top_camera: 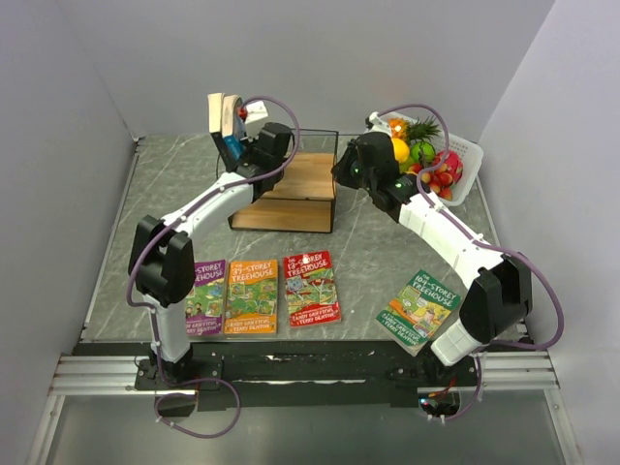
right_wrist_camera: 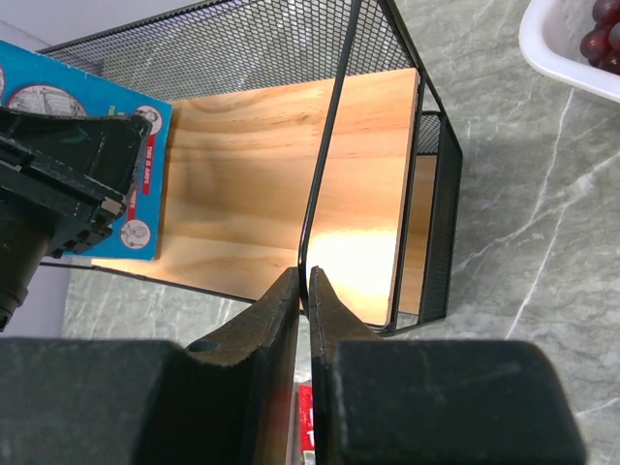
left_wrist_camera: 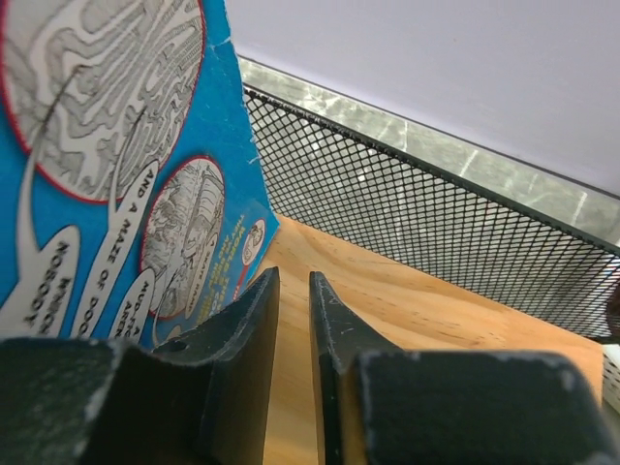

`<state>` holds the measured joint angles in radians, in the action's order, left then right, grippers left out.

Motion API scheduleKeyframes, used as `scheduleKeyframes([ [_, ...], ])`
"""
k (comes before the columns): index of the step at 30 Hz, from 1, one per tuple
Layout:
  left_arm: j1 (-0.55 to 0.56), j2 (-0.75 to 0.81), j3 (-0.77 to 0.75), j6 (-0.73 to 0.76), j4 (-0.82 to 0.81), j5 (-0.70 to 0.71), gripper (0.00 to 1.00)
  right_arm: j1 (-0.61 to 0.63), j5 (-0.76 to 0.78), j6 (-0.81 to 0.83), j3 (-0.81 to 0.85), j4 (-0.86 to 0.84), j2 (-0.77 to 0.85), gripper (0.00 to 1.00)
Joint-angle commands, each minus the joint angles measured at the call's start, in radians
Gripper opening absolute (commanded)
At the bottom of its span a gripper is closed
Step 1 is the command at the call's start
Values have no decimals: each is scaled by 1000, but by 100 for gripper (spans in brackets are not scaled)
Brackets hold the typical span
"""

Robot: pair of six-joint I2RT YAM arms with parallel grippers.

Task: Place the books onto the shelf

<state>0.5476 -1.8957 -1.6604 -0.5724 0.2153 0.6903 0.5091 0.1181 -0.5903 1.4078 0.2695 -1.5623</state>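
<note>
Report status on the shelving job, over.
Left gripper cracked open beside blue book upright on shelf. Right gripper shut on shelf's wire frame. Flat on table: purple book, orange book, red book, green book. Fruit basket apart, no obstruction.

Lying flat, covers up, in near row: purple book [top_camera: 205,296], orange book [top_camera: 252,296], red book [top_camera: 311,288]; green book [top_camera: 418,308] apart at right, skewed. Standing upright at left end of shelf [top_camera: 291,189], wooden boards in black wire: two books [top_camera: 225,113].

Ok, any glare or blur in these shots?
Right wrist: bright glare patch on the shelf board. Left wrist: small glints on the wire mesh, blue book print sharp. Top: even light, only soft shadows on the table.
</note>
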Motion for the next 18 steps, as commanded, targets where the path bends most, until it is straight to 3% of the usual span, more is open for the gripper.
scheduleKeyframes([
  [1,54,-9,8,71,-79,101,24,-26,12,-11,-7,-13,-19,15],
  [5,109,-20,18,161,-140,166,25,-26,9,-16,-4,-10,-21,15],
  [13,115,-63,-9,134,-93,169,25,-30,12,-14,-6,-12,-15,15],
  [18,115,-108,-45,103,-22,250,26,-32,3,-22,-9,-16,-21,15],
])
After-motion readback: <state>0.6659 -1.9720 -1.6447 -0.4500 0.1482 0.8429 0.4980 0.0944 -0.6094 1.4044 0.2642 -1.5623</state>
